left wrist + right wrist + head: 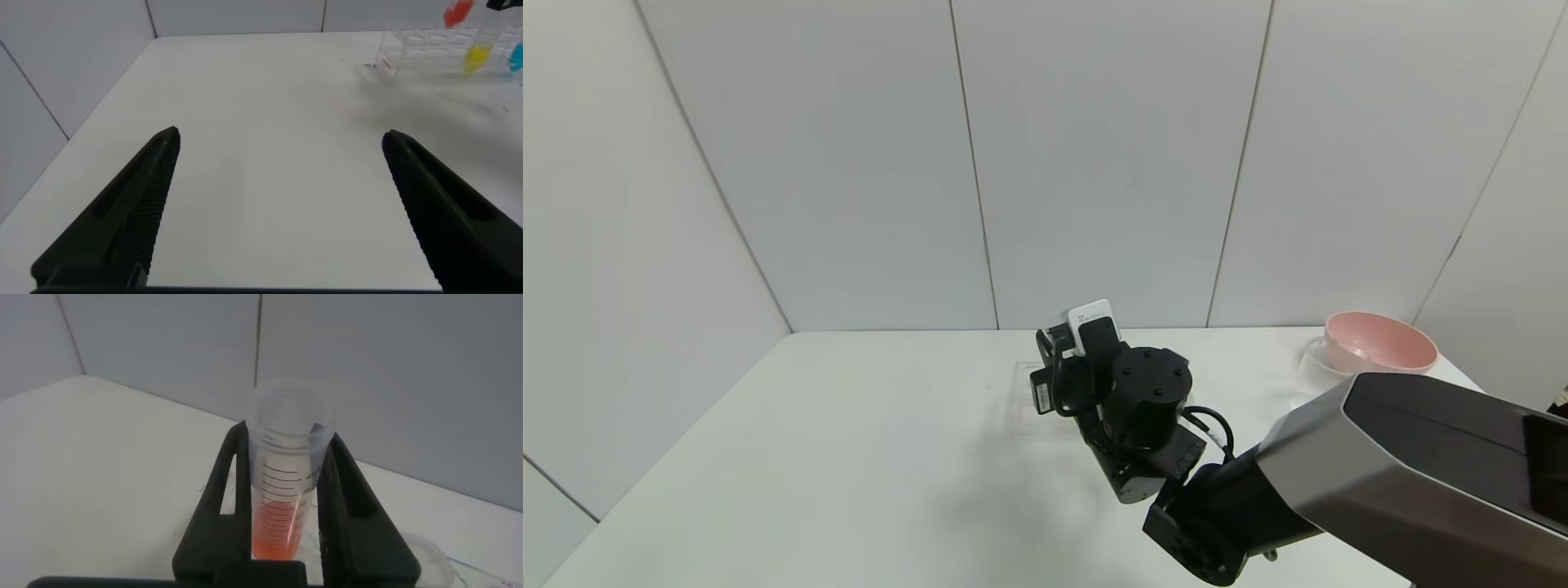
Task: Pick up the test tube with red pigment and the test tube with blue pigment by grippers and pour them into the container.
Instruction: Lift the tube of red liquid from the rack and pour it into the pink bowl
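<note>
My right gripper (286, 434) is shut on the test tube with red pigment (288, 494), a clear graduated tube with red-orange liquid at its bottom. In the head view the right gripper (1058, 380) hangs over the clear tube rack (1027, 404) at the table's middle. The left wrist view shows the red tube (458, 13) raised above the rack (425, 51), where the test tube with blue pigment (516, 57) stands. My left gripper (281, 133) is open and empty over bare table, well short of the rack. A clear container (1308, 371) stands at the far right.
A yellow-liquid tube (476, 55) stands in the rack beside the blue one. A pink bowl (1380, 341) sits at the table's far right corner, next to the clear container. Grey wall panels close the back and sides.
</note>
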